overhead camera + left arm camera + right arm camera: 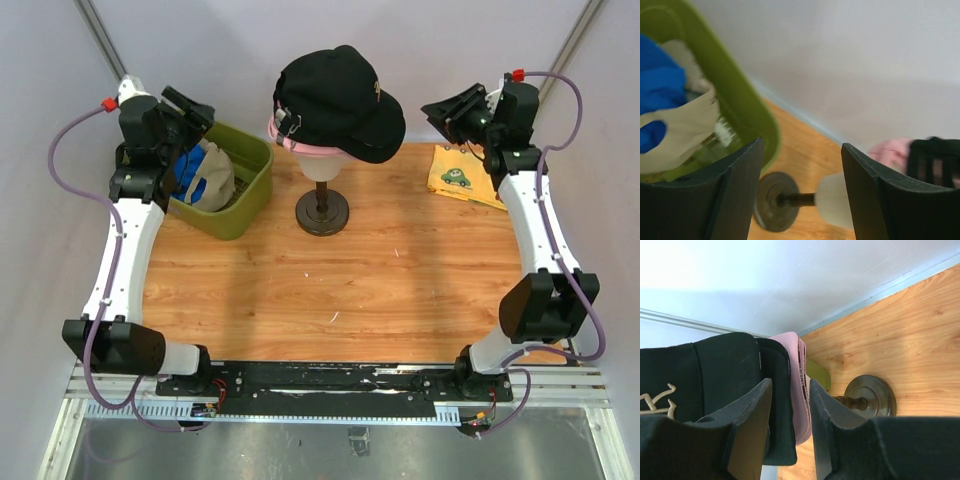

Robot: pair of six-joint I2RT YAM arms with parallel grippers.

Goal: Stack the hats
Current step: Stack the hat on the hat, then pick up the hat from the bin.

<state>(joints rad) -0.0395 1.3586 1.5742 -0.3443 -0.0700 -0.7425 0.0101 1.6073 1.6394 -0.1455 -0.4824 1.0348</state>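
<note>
The top external view shows the whole layout: a black cap sits over a pink cap on the mannequin head, whose dark stand rests on the wooden table near its far edge. To the left of the stand, an olive-green bin holds a blue cap and a beige cap. A yellow cloth lies at the far right of the table; neither wrist view shows it. The left gripper is raised above the far left corner of the bin. The right gripper is raised to the right of the black cap's brim, clearly apart from it. Finger spacing is hard to judge from above, so the wrist views supply it. In the left wrist view the two fingers stand wide apart with nothing between them. The bin and its two caps lie to their left, and the stand base is visible through the gap. In the right wrist view the fingers are separated by a narrow gap and hold nothing. Behind them hang the black cap and the pink cap's edge. This view also shows the light embroidered logo on the black cap.
</note>
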